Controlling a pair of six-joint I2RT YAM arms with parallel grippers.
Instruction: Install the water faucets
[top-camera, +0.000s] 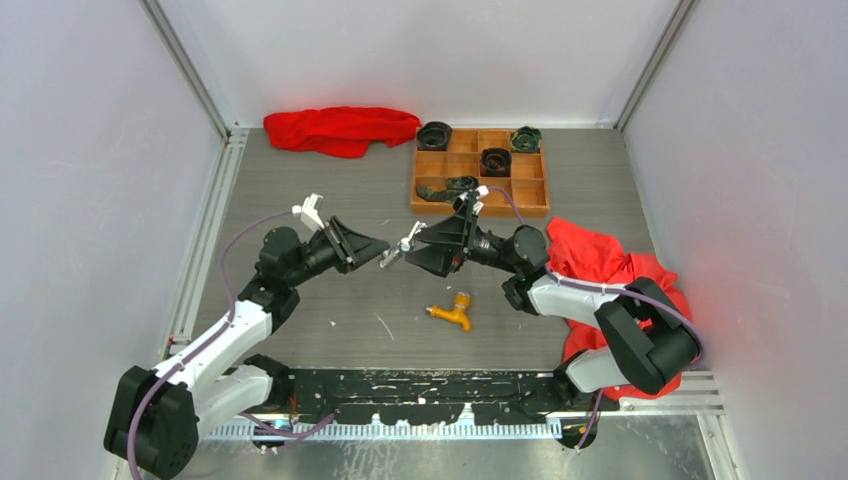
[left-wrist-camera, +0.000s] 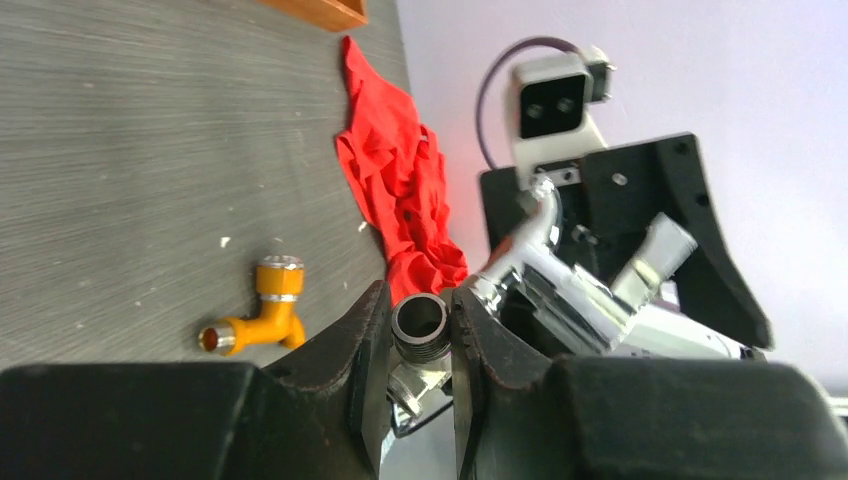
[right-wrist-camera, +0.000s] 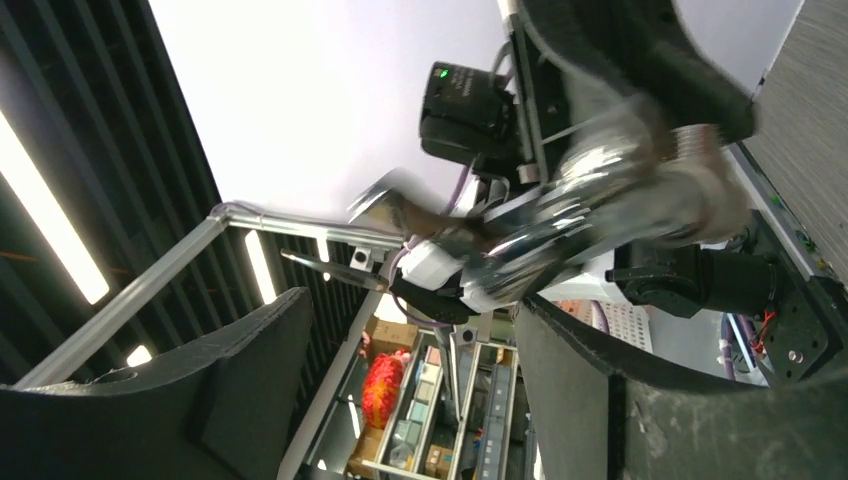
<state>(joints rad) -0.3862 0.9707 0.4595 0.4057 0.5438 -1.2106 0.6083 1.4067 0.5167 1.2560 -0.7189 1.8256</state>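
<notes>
Silver faucet (left-wrist-camera: 570, 295) pinched in left pincer (left-wrist-camera: 420, 300), right pincer (right-wrist-camera: 415, 305) seemingly spread, over grey table (top-camera: 330, 300), white walls (top-camera: 420, 50).

Whole thing sits in a little booth: plain pale walls (top-camera: 90, 150) on three sides, aluminium rails (top-camera: 187, 65) running up the back corners. The tabletop (top-camera: 330, 180) is dark grey with a fine wood-like grain. Outside the booth there are long ceiling light strips (right-wrist-camera: 60, 225) on dark slats, plus some cluttered shelving (right-wrist-camera: 430, 420).

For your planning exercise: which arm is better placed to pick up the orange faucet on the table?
Probably right: the right gripper stands open for the orange faucet, while the left gripper is shut on the silver faucet.
</notes>
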